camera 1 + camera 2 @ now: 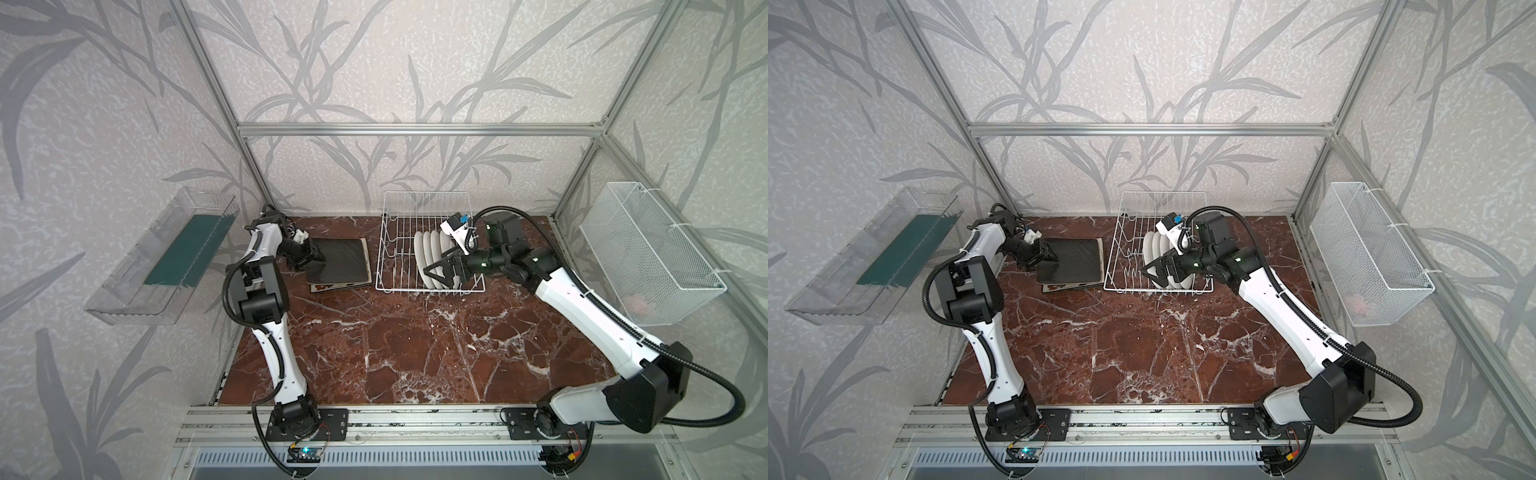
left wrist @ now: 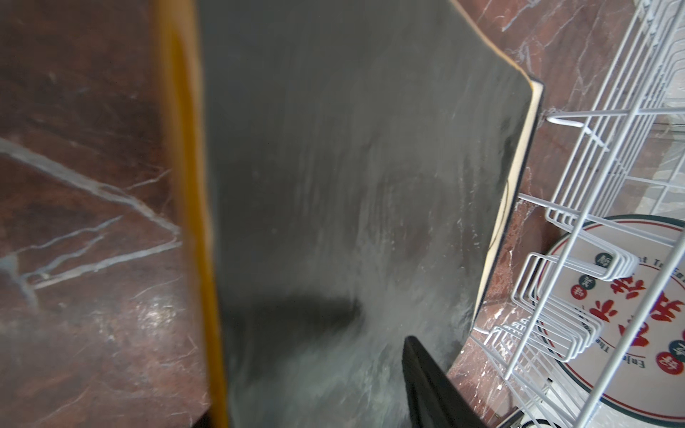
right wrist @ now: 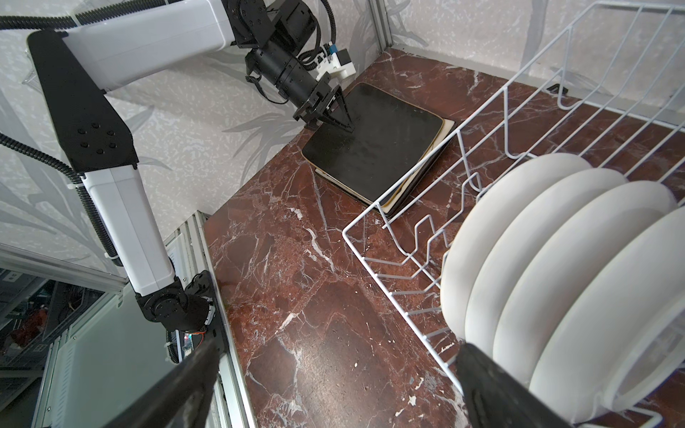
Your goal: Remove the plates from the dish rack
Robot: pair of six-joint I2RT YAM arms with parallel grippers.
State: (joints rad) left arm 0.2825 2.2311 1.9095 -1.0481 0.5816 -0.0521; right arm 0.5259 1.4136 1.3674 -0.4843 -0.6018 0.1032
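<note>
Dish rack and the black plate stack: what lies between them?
Only a narrow strip of bare marble tabletop between black plate stack and dish rack; it shows in both top views and the left wrist view.

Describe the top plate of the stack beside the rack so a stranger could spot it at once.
On the red-brown marble table, find the white wire dish rack at the back; left of it lies a stack of square plates. The top plate is the one whose black face shows, while those under it show only edges.
</note>
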